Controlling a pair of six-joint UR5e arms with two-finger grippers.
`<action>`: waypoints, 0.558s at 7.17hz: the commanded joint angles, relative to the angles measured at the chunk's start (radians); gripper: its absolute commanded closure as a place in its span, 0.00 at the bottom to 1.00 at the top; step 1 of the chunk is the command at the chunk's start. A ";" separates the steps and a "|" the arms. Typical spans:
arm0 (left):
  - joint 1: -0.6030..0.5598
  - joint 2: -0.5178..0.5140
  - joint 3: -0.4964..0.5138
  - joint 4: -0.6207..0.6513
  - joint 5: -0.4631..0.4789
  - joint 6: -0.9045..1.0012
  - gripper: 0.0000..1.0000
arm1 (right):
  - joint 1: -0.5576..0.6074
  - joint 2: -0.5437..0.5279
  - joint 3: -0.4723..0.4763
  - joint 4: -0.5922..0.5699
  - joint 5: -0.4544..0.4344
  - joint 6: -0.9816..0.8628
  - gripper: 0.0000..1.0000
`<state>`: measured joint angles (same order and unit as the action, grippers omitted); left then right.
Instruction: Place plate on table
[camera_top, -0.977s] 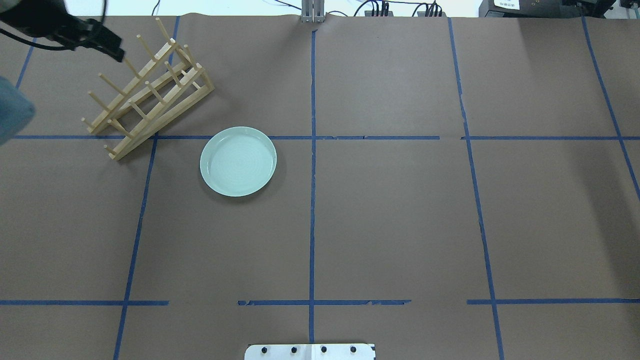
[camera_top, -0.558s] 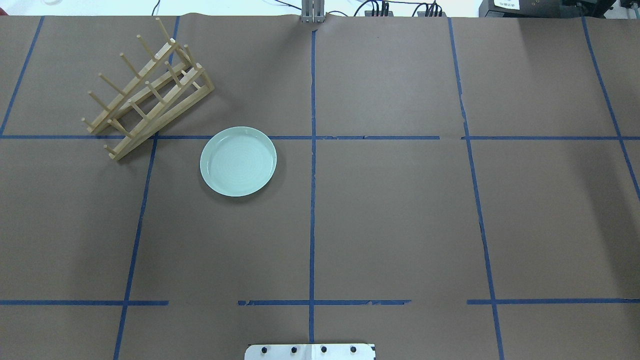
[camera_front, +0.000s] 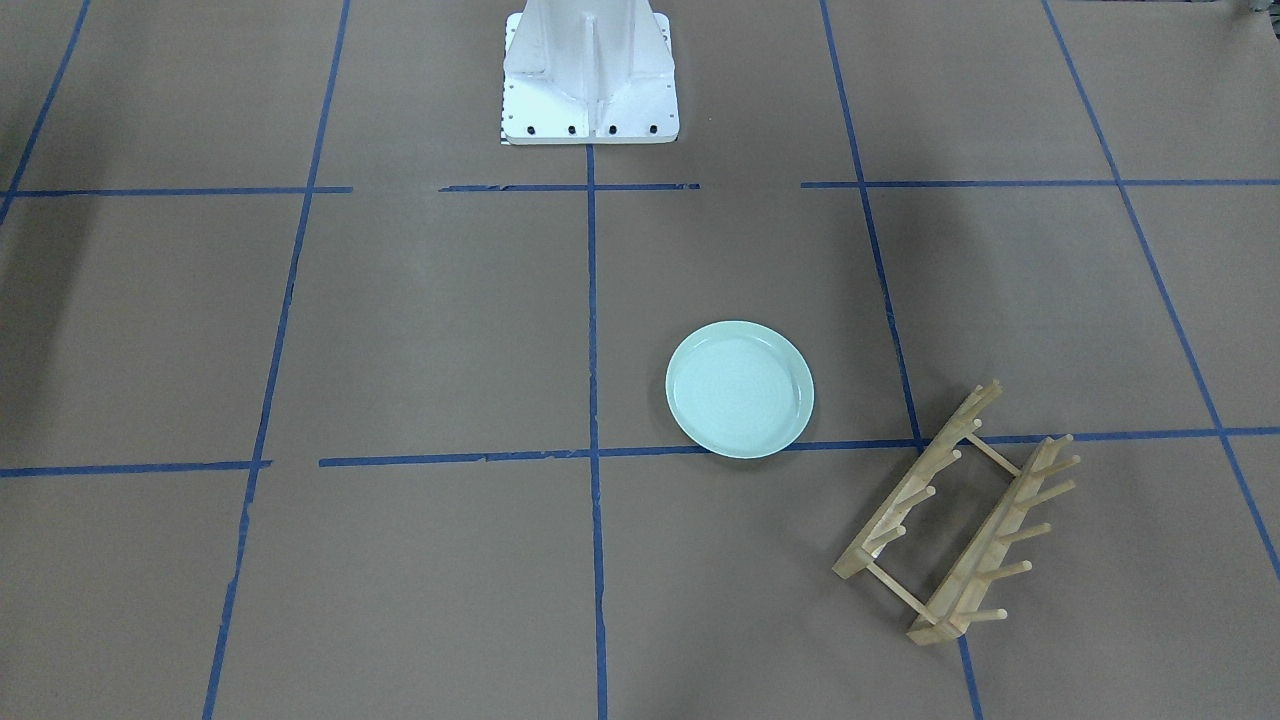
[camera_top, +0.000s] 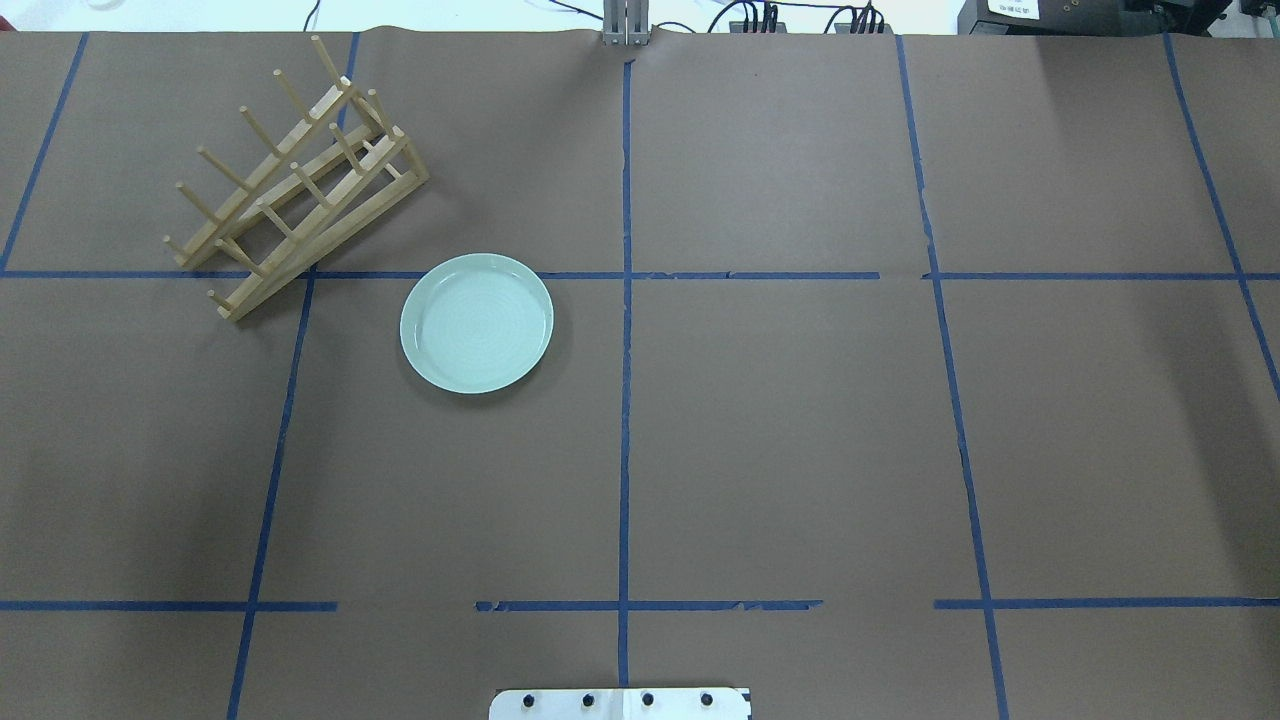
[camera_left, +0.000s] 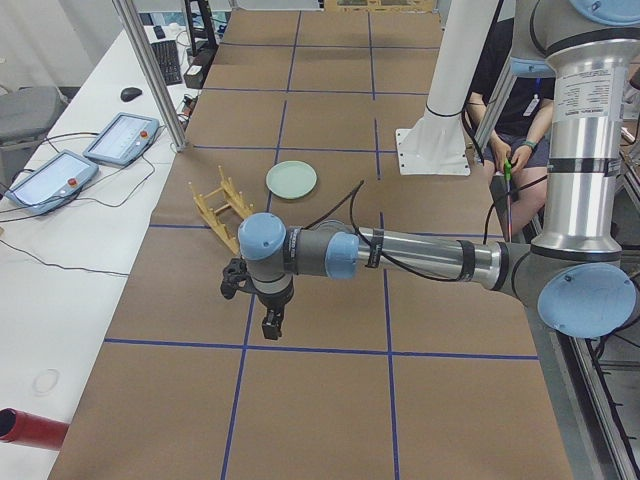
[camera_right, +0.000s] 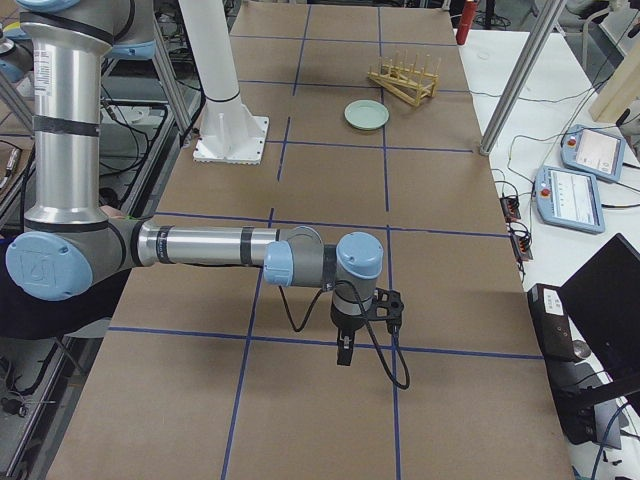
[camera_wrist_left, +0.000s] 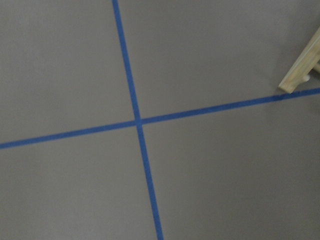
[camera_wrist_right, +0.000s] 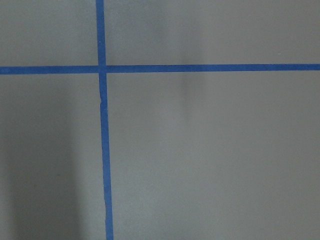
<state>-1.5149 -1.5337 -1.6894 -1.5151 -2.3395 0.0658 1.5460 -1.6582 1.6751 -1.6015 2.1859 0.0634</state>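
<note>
on the table (camera_top: 780, 440), just to the right of the wooden peg rack (camera_top: 300, 185) and a little nearer the robot than it, the plate (camera_top: 476, 322) lies flat and right way up. the mint-green plate is close to the rack but does not touch it; a strip of brown paper shows between them. its far rim covers a short stretch of a blue tape line (camera_top: 800, 275), and the rack's near-left corner crosses that same line further along. the rack sits at a slant to the tape grid, its pegs bare.

neither arm reaches into the overhead or front-facing views. out beyond the rack's left side, the left gripper (camera_left: 270, 325) hangs over the table with its fingers pointing down, apart from the rack and well apart from the plate. it shows only in the left side view, so i cannot tell whether its fingers are spread or pressed together. its wrist camera looks down on a crossing of tape lines, with one corner of the rack at the picture's right edge, resting on the tape.

well away from the rack, toward the table's opposite end, the right gripper (camera_right: 344, 353) also points down over bare paper beside a tape line. it too shows only from the side, so i cannot tell its state. it holds nothing that i can see.

the white robot base (camera_front: 588, 75) stands at the table's near edge, well apart from the rack.
</note>
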 joint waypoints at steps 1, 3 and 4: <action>-0.036 0.013 0.019 0.009 -0.001 0.003 0.00 | 0.000 0.000 0.000 0.000 0.000 0.001 0.00; -0.053 0.015 0.016 0.019 -0.001 -0.006 0.00 | 0.000 0.000 0.000 0.000 0.000 0.000 0.00; -0.062 0.015 0.017 0.019 0.002 -0.009 0.00 | 0.000 0.000 0.000 0.000 0.000 0.001 0.00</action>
<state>-1.5655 -1.5192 -1.6727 -1.4992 -2.3401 0.0615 1.5462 -1.6582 1.6751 -1.6015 2.1859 0.0634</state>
